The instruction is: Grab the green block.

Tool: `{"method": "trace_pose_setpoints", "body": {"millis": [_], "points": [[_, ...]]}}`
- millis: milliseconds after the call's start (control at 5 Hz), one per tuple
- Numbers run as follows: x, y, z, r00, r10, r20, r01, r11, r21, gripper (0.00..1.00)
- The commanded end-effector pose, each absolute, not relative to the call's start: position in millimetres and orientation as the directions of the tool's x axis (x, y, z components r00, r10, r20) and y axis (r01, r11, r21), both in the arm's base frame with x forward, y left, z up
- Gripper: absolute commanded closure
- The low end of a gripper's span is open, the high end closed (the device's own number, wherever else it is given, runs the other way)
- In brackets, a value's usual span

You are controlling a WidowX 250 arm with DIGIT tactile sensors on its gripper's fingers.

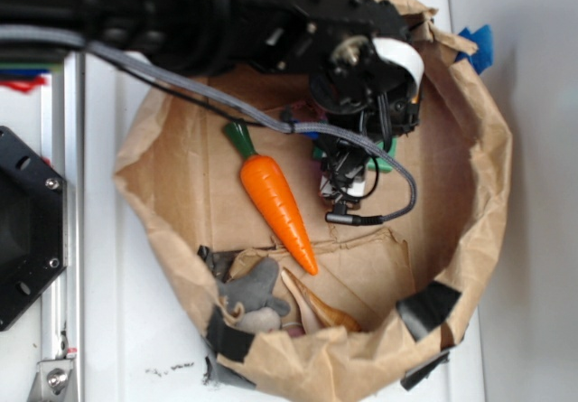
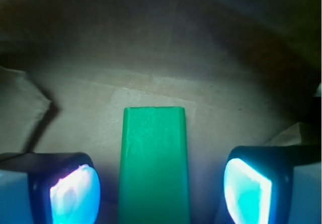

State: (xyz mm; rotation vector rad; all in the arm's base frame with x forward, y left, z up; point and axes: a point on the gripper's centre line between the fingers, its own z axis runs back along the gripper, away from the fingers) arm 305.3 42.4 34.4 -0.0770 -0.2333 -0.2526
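Note:
The green block (image 2: pixel 153 163) lies flat on the cardboard floor, running straight up the middle of the wrist view. My gripper (image 2: pixel 160 194) is open, one glowing pad (image 2: pixel 75 194) to the block's left and the other to its right, each with a gap to the block. In the exterior view the black gripper (image 1: pixel 348 181) hangs low over the bag's floor, and only a sliver of the green block (image 1: pixel 386 163) shows past the arm.
A torn brown paper bag (image 1: pixel 483 194) rings the work area with raised, crumpled walls. An orange carrot (image 1: pixel 275 205) lies left of the gripper. A grey soft toy (image 1: pixel 248 295) and a tan piece (image 1: pixel 321 310) sit near the front wall. A cable (image 1: pixel 397 172) loops beside the gripper.

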Motion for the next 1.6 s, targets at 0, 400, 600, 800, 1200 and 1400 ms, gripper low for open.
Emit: {"method": "trace_pose_setpoints", "body": {"millis": [0,400,600,800,1200,1400], "points": [[313.5,33.7,36.2,0.931,-0.263,0.254,0.279,0.960,-0.030,0.00],[311.7,32.5,26.9,0.933,-0.270,0.237,0.285,0.958,-0.032,0.11],[310.1,29.9,31.0,0.929,-0.279,0.245,0.293,0.956,-0.023,1.00],[307.8,27.9,33.1,0.927,-0.291,0.234,0.305,0.952,-0.024,1.00],[294.1,19.6,92.3,0.933,-0.250,0.258,0.268,0.963,-0.037,1.00],[284.8,9.2,128.7,0.953,-0.190,0.236,0.206,0.978,-0.045,1.00]]}}
